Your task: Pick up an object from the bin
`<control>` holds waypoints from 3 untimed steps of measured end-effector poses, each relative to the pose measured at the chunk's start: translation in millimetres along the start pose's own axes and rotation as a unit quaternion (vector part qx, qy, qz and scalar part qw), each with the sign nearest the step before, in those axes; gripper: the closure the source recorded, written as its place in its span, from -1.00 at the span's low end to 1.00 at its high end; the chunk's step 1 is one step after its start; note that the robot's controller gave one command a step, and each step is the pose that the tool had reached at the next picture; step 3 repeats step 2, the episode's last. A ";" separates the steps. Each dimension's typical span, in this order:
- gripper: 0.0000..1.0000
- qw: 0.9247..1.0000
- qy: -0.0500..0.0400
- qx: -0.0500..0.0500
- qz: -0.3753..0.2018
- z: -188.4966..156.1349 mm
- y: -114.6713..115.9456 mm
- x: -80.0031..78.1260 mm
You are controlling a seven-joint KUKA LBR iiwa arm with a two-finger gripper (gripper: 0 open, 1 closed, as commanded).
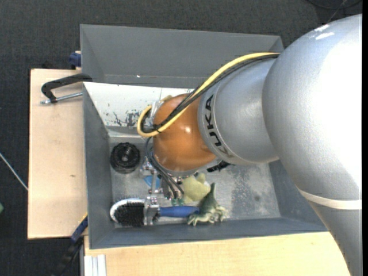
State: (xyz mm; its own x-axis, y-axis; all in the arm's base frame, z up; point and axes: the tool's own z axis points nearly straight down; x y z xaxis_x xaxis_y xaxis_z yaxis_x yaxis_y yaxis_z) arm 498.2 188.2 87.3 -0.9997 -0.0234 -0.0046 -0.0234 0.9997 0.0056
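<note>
We see the arm reaching in over the right edge of the bin, its wrist bent steeply down. An orange cover with a yellow cable looped past it hides much of the bin's middle. The claw points down near the bin's front edge. Whether it is wide or narrow we cannot tell, as its metal parts blur together. Its tip sits on or just above the brush, where the black bristle head meets the blue handle. The brush lies along the front wall, towards the front-left corner. A green toy and a pale lump, partly hidden, lie just right of the claw. A black cap sits behind it to the left.
</note>
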 end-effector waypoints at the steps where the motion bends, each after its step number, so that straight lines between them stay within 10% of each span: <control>1: 1.00 1.000 0.007 0.001 0.000 2.2 -0.3 3.6; 2: 1.00 0.999 -0.004 0.001 -0.038 -145.4 -14.5 -7.4; 3: 1.00 0.999 -0.004 0.001 -0.038 -145.4 -14.5 -7.4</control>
